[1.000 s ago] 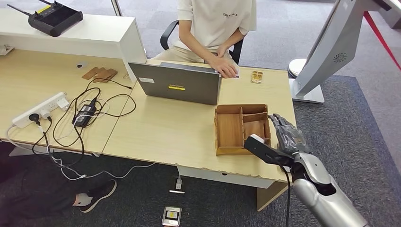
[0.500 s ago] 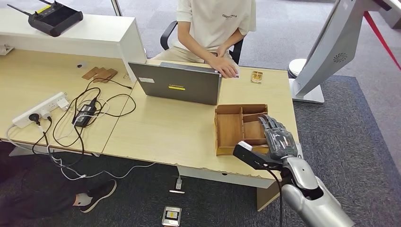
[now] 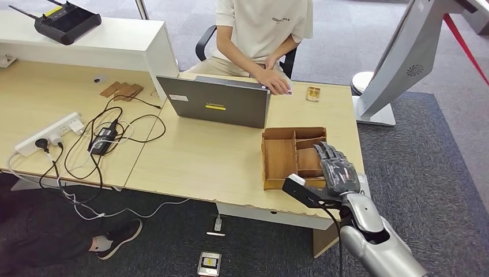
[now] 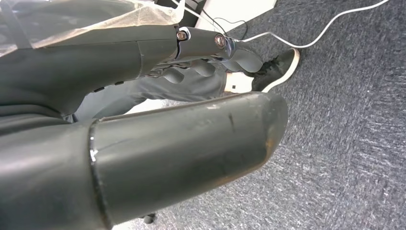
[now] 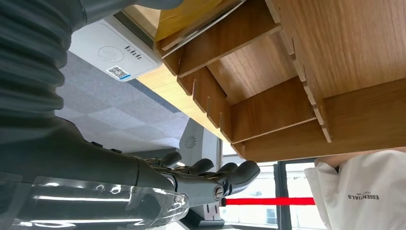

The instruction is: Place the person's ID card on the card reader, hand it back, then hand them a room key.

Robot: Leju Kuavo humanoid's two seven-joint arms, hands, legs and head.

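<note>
Head view: one right hand [image 3: 337,173] hovers over the right-hand compartments of the single wooden organiser box [image 3: 281,157], which sits near the front right corner of the pale wood-grain bench [image 3: 196,161]. Its dark fingers [image 3: 330,154] lie straight and spread, holding nothing, the thumb jutting toward the front edge. The box is thin brown plywood, square, split by slotted dividers into one large bay and smaller ones. Behind it stands one grey laptop [image 3: 216,107], lid up. At the far edge a person's hand [image 3: 275,82] rests on a small card [image 3: 288,91]; whether this is the ID card cannot be told. Just beside lies one small yellow-brown object [image 3: 313,94]. One white power strip [image 3: 51,133] with black cables lies toward the left edge.

Compared with a second ago, the right hand has slid from beside the box's right wall to over its compartments, nearer the front edge.

Left wrist view: the left hand [image 4: 143,120] hangs above grey carpet [image 4: 344,120], smooth grey thumb large in front, fingers [image 4: 234,53] loosely extended and empty.

Right wrist view: the right hand's fingers reach out open beside the organiser box's notched dividers; one white card reader [image 5: 112,52] with a printed code lies on the bench next to the box.
</note>
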